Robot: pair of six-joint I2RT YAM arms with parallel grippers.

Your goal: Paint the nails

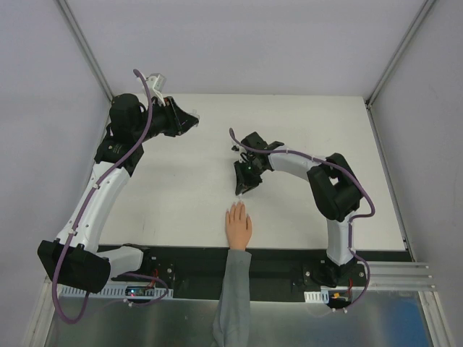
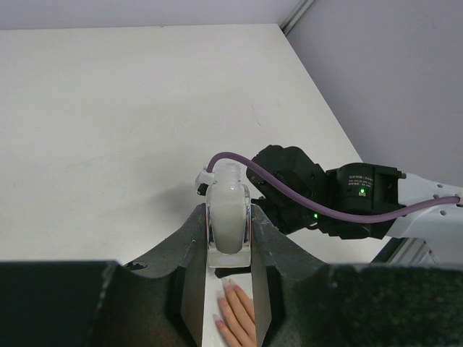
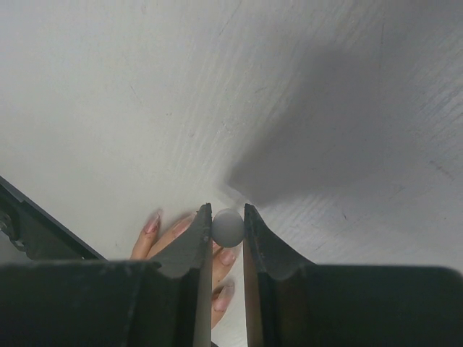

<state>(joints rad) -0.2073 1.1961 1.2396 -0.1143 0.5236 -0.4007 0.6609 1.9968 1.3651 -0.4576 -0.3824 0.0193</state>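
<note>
The right gripper point(image 3: 227, 214) was clenched on a small, round, greyish cap point(image 3: 228, 230), pinched between its two black fingers. Whether a brush hung beneath the cap could not be told. Directly under it lay the nails point(image 3: 227, 256), pinkish and glossy, tipping the spread fingers of a peach, flesh-coloured mannequin hand point(image 3: 177, 242). The mannequin hand lay flat on the white table point(image 3: 108, 108). In the top view it sat at 6 o'clock from the right gripper, close by and near the table's front edge. Its grey fabric sleeve point(image 1: 233, 296) ran off toward 6 o'clock between the two arm bases.

The left gripper point(image 2: 229, 225) was grasping a small clear glass bottle point(image 2: 229, 206) of whitish liquid, its bare neck uncapped, squeezed between both fingers. Seen from above, the left gripper stood at 10 o'clock from the right gripper, well apart from it and from the mannequin hand.
</note>
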